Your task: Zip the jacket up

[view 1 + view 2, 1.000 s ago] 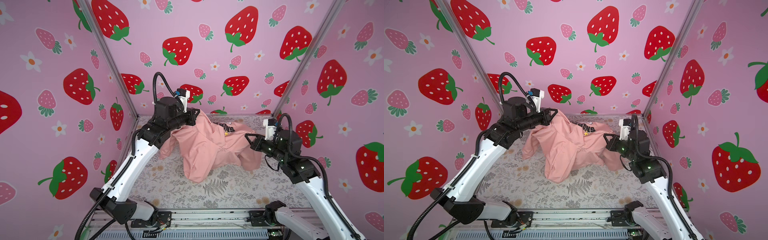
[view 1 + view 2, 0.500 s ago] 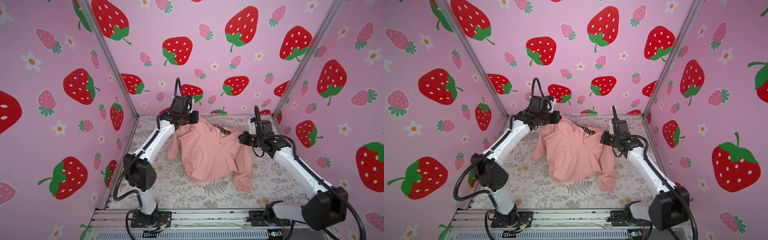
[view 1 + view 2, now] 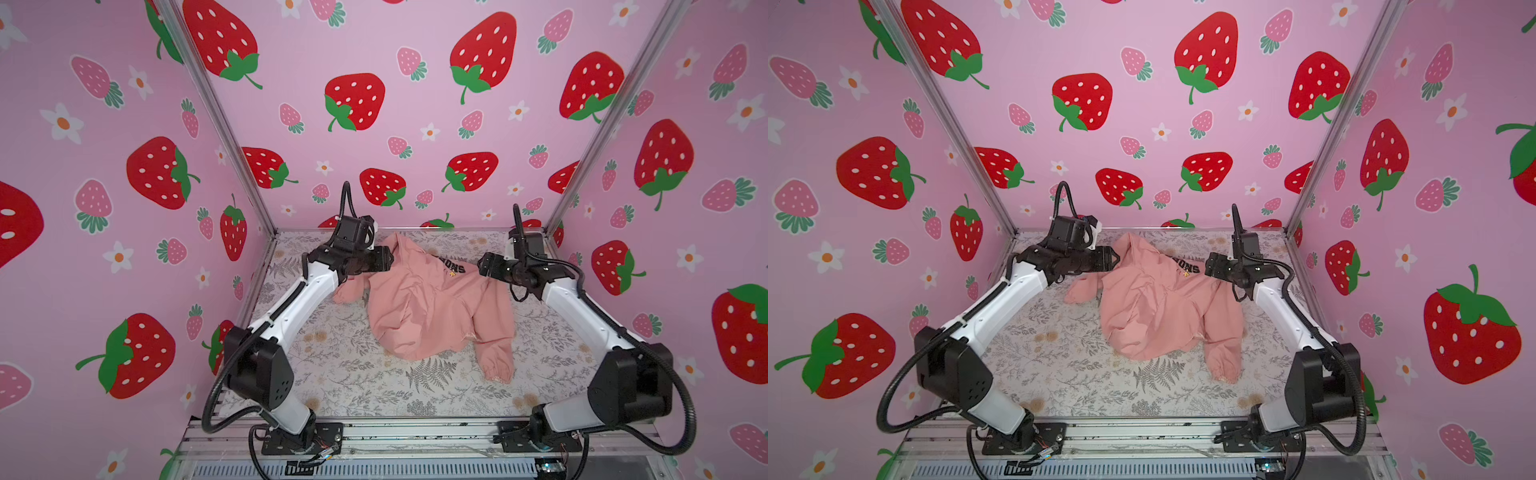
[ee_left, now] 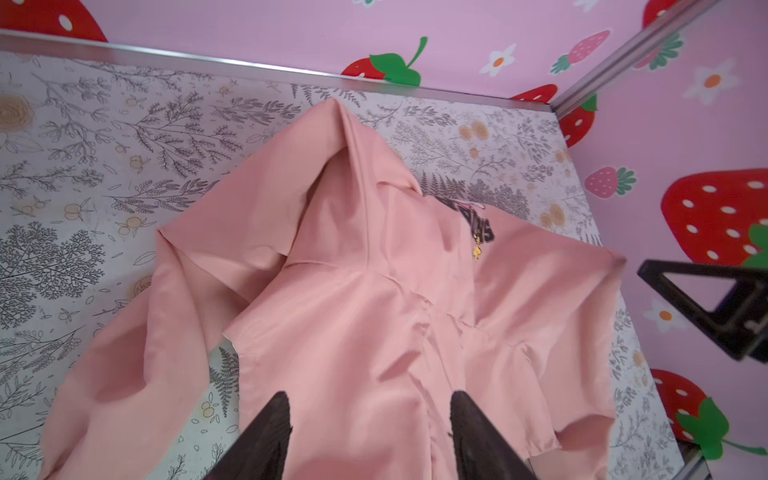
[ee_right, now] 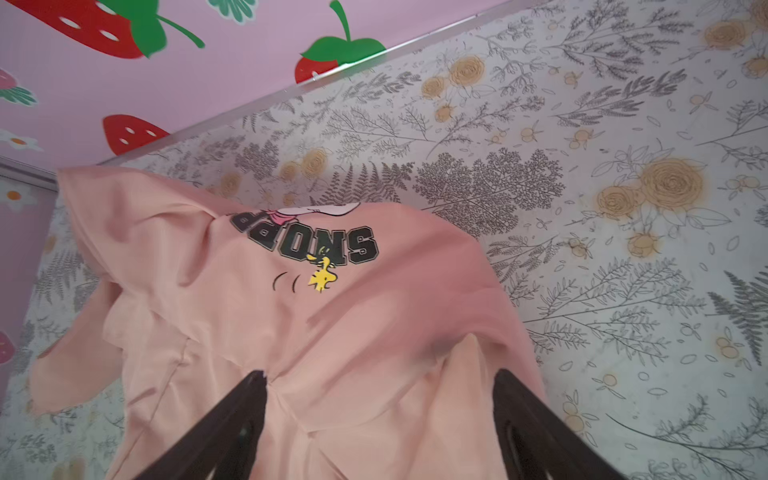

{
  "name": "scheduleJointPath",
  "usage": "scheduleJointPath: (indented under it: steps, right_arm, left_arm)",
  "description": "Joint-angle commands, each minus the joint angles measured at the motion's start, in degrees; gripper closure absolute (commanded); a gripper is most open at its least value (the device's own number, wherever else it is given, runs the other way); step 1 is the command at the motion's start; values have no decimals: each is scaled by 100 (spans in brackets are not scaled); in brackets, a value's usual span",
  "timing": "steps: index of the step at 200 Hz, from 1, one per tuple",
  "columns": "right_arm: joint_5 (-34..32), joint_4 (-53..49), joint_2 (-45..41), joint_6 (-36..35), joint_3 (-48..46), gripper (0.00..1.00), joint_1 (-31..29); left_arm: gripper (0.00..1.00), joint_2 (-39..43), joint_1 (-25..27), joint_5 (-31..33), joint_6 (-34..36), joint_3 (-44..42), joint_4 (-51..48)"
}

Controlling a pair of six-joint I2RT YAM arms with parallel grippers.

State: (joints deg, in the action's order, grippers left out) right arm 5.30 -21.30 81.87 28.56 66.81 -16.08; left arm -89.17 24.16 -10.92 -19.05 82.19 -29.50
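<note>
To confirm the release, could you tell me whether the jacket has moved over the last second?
Yes. The jacket has dropped and spread flat; its sleeve cuff now lies nearer the front, right of the large fern print.

The jacket [image 3: 428,307] lies on the bench [image 3: 353,382], toward the back, its hood [image 3: 401,246] toward the front. The left end effector [image 3: 390,259] is at its left edge, the right end effector [image 3: 481,264] at its right; one sleeve [image 3: 494,357] reaches frontward
</note>
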Motion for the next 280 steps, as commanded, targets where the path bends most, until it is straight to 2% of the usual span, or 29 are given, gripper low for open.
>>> scheduleJointPath:
  steps: [1, 7, 13, 34, 51, 98, 130, 142, 148, 160, 182, 194, 213, 257, 280]
  right_arm:
    - [287, 26, -485, -114, -528, 8, -47]
    - [350, 52, -622, -113, -716, 0, -70]
    - [406, 66, -756, -109, -907, 1, -95]
    - [515, 86, -1210, -64, -1568, 1, -253]
    - [559, 90, -1579, 60, -2053, 1, -371]
    - [623, 79, -2414, 415, -2829, 1, -528]
    - [639, 138, -2523, 495, -2932, 1, -546]
    - [639, 151, -2500, 517, -2941, 0, -554]
    - [643, 166, -2487, 526, -2942, 1, -559]
    - [650, 205, -2474, 565, -2963, 3, -571]
    - [754, 370, -2435, 601, -2982, 12, -616]
    - [813, 445, -2400, 606, -2947, 16, -657]
    - [808, 516, -2378, 592, -2827, 17, -749]
    - [766, 740, -2220, 462, -2497, 10, -930]
    - [632, 807, -2151, 347, -2278, 9, -1003]
  left_arm:
    - [14, 396, 765, 382, 449, -921, 48]
    - [6, 501, 1046, 726, 530, -1131, 41]
    - [0, 571, 1323, 937, 605, -1302, 24]
    - [1, 605, 2018, 1600, 554, -1684, 34]
    - [1, 482, 2317, 2103, 491, -1865, 83]
    - [1, -115, 2637, 2565, 529, -1856, -126]
    - [0, -557, 2647, 2165, 513, -1699, -11]
    - [11, -678, 2648, 1960, 499, -1622, 15]
    - [20, -755, 2653, 1909, 490, -1557, -14]
    - [48, -876, 2653, 1883, 483, -1381, -163]
    - [99, -843, 2646, 1923, 537, -1043, -404]
    - [100, -688, 2651, 1931, 606, -774, -580]
    - [100, -401, 2646, 1899, 822, -173, -846]
    - [100, -196, 2602, 1928, 1479, 1942, -1587]
    - [100, -260, 2518, 1843, 1689, 3030, -1767]
